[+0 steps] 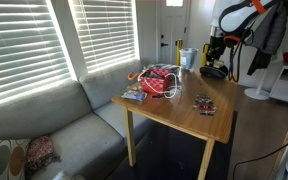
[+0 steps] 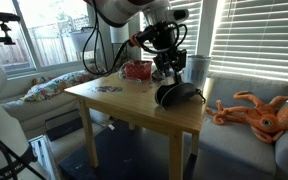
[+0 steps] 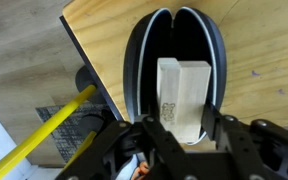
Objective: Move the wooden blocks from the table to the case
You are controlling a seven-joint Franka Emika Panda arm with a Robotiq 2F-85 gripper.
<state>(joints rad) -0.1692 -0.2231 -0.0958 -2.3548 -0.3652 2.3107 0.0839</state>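
Note:
In the wrist view a pale tan wooden block [image 3: 181, 92] with a small dark print stands between my fingers. My gripper [image 3: 182, 128] is shut on it, directly over the open black case [image 3: 134, 70], which lies near the table's corner. In both exterior views the gripper [image 1: 216, 58] [image 2: 170, 70] hangs just above the case [image 1: 215, 72] [image 2: 177, 96]. I cannot make out any other wooden blocks on the table.
A red-and-white bundle [image 1: 161, 82] [image 2: 137, 70], a pale cup [image 1: 188, 58] [image 2: 197, 68] and a flat dark reddish patterned item [image 1: 204, 104] [image 2: 110, 89] lie on the wooden table [image 1: 174, 112]. An orange plush octopus [image 2: 259, 112] sits on the sofa. A yellow pole [image 3: 54, 125] runs beside the table edge.

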